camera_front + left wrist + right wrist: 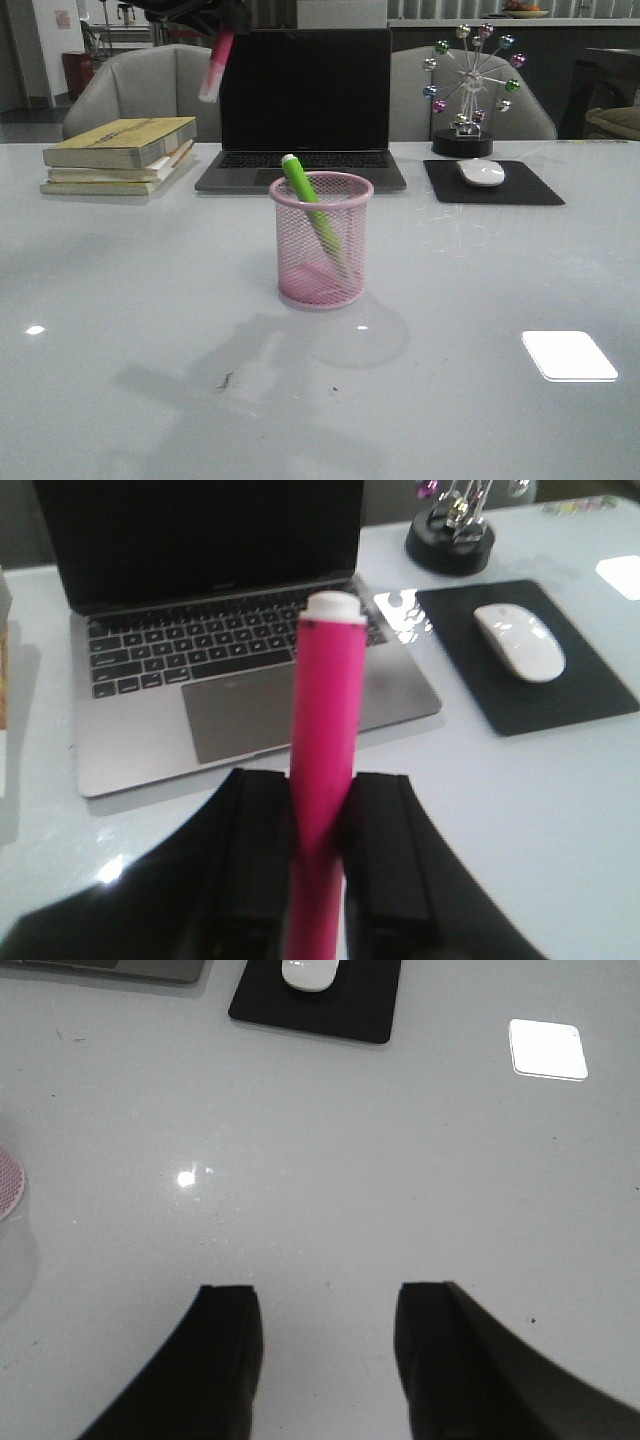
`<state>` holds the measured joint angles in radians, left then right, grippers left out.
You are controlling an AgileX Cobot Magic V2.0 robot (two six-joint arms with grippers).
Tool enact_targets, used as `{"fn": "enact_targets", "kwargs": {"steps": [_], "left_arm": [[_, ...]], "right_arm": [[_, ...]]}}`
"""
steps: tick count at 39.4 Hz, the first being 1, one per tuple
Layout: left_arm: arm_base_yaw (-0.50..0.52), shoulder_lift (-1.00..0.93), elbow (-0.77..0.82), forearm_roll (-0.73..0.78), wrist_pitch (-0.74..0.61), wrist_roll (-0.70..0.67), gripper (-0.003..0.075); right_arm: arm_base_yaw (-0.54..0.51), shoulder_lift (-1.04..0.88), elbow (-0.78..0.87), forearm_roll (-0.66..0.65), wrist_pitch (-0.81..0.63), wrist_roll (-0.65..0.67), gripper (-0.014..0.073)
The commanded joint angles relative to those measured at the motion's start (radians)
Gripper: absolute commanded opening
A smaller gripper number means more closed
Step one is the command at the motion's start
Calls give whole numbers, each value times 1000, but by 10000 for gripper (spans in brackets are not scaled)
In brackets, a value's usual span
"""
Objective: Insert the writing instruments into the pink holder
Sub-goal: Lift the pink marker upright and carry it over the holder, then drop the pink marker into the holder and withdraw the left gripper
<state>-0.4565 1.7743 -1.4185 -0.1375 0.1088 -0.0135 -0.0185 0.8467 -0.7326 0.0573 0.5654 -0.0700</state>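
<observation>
Care matters here: the left gripper [318, 865] clamps the chunky hot-pink marker with the whitish end [326, 750] between its fingers, high above the laptop [303, 110]. I judge it should travel toward the round pink wire-mesh holder [321, 240], tip the marker upright and lower it beside the bright green marker [312, 208] inside. The right gripper [325, 1350] hangs spread and empty over the glossy grey table [120, 330]; office chairs stand beyond.
</observation>
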Motion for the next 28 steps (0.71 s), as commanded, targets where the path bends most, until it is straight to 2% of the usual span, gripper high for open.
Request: {"fn": "enact_targets", "kwargs": {"steps": [1,11,18,28], "left_arm": [[-37,-93,52,-63,-243,-3,92],[-190,-123,284,-83,-689,-8,92],[-251,-61,311,-83,-726,-8,92],[-268,-8,311,-76,-706,-8,96]], "right_arm": [[-8,-13,-28,-11,-63,-9,423],[-8,-13,-28,-11,-63,-9,423],[-8,-13,-28,-11,-62,-9,423],[-8,-13,-28,-11,-63,-9,423]]}}
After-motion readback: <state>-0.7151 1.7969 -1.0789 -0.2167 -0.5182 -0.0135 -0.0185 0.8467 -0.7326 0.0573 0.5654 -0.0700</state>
